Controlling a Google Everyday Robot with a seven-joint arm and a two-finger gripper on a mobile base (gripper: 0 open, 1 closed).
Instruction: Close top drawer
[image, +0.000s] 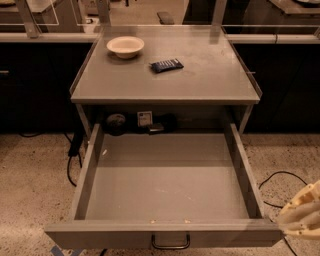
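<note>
currently: top drawer (100, 234) fully out; gripper (302, 214) beside its front corner, jaw shut; risk: off-centre push skews drawer.

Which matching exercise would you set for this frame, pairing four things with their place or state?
Things:
1. bowl
2. dark packet
3. top drawer
4. end effector

Places or states:
A. pulled out, standing open
B. low at the right edge of the view, beside the drawer's front right corner
C. back left of the cabinet top
D. near the middle of the cabinet top, to the right of the bowl

Pairs: 1-C, 2-D, 3-A, 4-B
</note>
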